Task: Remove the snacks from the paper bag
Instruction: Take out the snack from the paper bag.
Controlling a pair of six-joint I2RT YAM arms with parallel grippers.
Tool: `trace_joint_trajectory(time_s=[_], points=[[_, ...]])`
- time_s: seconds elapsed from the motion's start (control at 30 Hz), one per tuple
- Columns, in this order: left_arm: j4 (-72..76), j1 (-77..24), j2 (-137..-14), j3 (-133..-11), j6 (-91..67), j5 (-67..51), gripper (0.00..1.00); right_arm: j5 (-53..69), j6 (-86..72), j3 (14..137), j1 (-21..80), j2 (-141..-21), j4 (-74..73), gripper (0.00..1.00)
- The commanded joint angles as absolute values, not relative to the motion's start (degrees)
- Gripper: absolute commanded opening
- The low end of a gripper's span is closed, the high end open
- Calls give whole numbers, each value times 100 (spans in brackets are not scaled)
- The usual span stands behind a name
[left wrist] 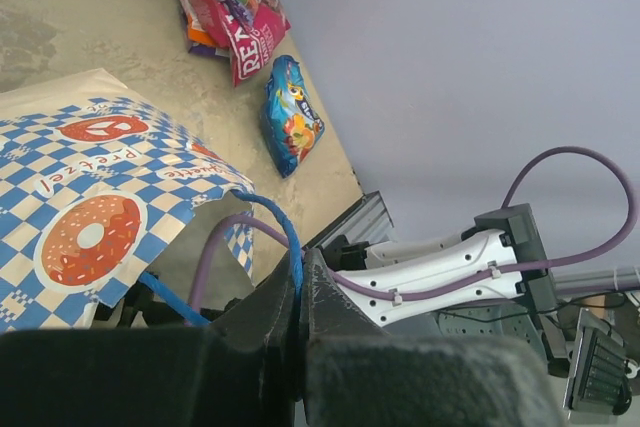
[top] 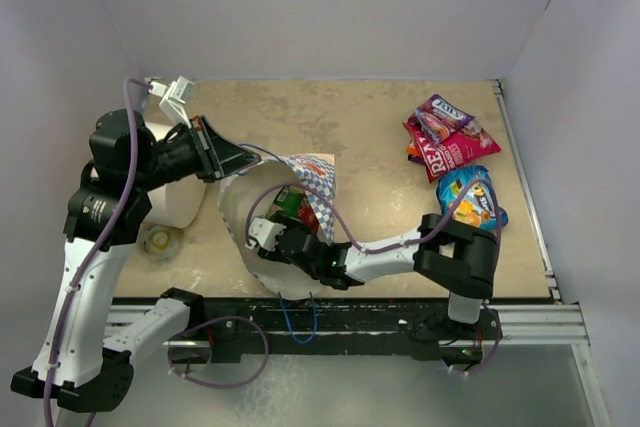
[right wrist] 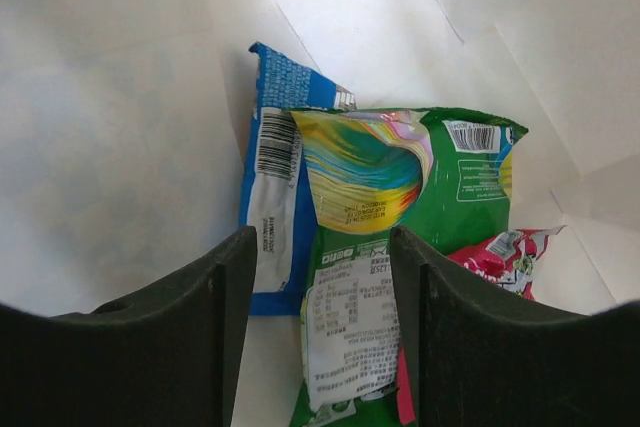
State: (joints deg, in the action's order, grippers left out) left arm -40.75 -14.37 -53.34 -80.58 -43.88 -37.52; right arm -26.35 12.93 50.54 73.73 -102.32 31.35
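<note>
My right hand [right wrist: 320, 247] is reaching inside the paper bag [top: 318, 175], its fingers [right wrist: 170, 337] spread and gripping nothing. One finger is sitting on each side of the green packet [right wrist: 400, 167], so that a squeeze would be catching it across its width. That packet is overlapping a blue packet [right wrist: 272, 147] on one side and lying partly under a red packet [right wrist: 500, 252] on the other, yet I am judging it the sensible one to be taking first.

My left hand [left wrist: 300, 292] is clamping down on the blue cord handle [left wrist: 287, 237] and lifting it, which is keeping the bag's mouth gaping toward my right arm. Whether a bit of the paper rim is also being pinched I cannot quite make out, since my own hand is blocking the view. The bag is resting on the tabletop [top: 300, 112] with its checkered face turned upward.

Farther off, toward the far right corner, a pile of magenta and purple packets [top: 445, 137] is sitting with a lone blue packet [top: 470, 199] just beside it. Both are lying well apart from the bag, so I am reckoning the job roughly half done, with at least three packets waiting inside
</note>
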Motion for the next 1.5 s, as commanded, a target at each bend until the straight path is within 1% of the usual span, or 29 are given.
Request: trace_joint_trajectory(time_s=[0.0, 0.33, 0.4, 0.5, 0.63, 0.67, 0.73, 0.8, 0.9, 0.97, 1.03, 1.1, 1.17, 1.23, 1.33, 1.4, 1.47], points=[[-3693, -1412, -5256, -7969, -4315, -3856, 0, -2996, 1697, 5420, 7193, -10451, 3648, 58], [-3527, -1416, -5265, -7830, -4351, -3944, 0, -2839, 1958, 5564, 6911, -10777, 3790, 58], [-3495, -1415, -5278, -7828, -4346, -3949, 0, -2770, 1985, 5625, 6877, -10868, 3820, 60], [-3517, -1421, -5283, -7827, -4358, -3955, 0, -2857, 2086, 5716, 6833, -11059, 3951, 65], [-3548, -1416, -5198, -7755, -4408, -3900, 0, -3022, 2328, 6098, 6787, -11303, 3966, 65], [-3553, -1418, -5182, -7746, -4426, -3876, 0, -3030, 2386, 6160, 6780, -11351, 3938, 59], [-3565, -1423, -5152, -7742, -4446, -3844, 0, -2889, 2439, 6342, 6728, -11427, 3732, 39], [-3581, -1421, -5168, -7756, -4447, -3828, 0, -2914, 2421, 6426, 6707, -11429, 3618, 30], [-3644, -1419, -5188, -7765, -4434, -3797, 0, -2790, 2396, 6369, 6703, -11242, 3549, 19], [-3678, -1423, -5167, -7752, -4436, -3754, 0, -2719, 2287, 6355, 6707, -11028, 3271, 16], [-3710, -1416, -5136, -7711, -4445, -3697, 0, -2709, 2166, 6273, 6712, -10796, 3112, 15], [-3758, -1423, -5129, -7697, -4443, -3647, 0, -2347, 2016, 6249, 6707, -10558, 2771, 8], [-3818, -1416, -5153, -7696, -4394, -3645, 0, -1896, 1892, 6249, 6711, -10322, 2522, 4], [-3816, -1420, -5161, -7702, -4362, -3661, 0, -1447, 1732, 6123, 6733, -10046, 2510, 3], [-3850, -1418, -5171, -7755, -4300, -3631, 0, -1085, 1461, 6003, 6754, -9652, 2411, 3], [-3908, -1415, -5203, -7813, -4260, -3590, 0, -819, 1327, 6051, 6750, -9445, 2162, 0], [-3937, -1411, -5243, -7864, -4266, -3568, 0, -495, 1199, 6119, 6751, -9256, 1868, 0]])
